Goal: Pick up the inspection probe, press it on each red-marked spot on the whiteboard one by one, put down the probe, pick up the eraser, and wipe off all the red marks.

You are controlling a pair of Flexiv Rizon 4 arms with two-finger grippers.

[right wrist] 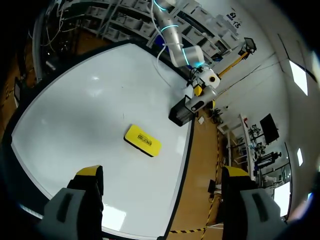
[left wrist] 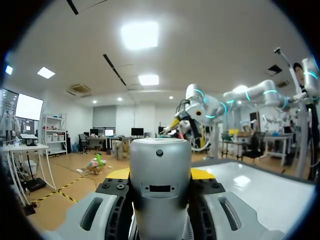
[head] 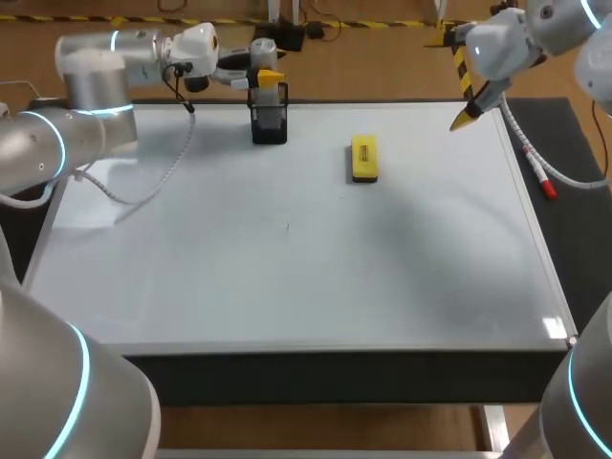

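Silver inspection probe (left wrist: 160, 167), clamped in my left pincer (head: 269, 78) above the black holder (head: 270, 124) at the whiteboard's (head: 287, 287) far edge; right pincer (right wrist: 162, 180) spread, empty. Probe step, I judge. Next comes its release into the black holder; no red marks show. The left wrist and head views both show the clamp; the head view places the yellow eraser (head: 363, 158) on the board.

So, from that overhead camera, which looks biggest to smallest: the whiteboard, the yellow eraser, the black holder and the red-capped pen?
1. whiteboard, by far the largest.
2. black holder and yellow eraser: about alike, too close to rank.
3. red-capped pen, the slimmest and smallest.
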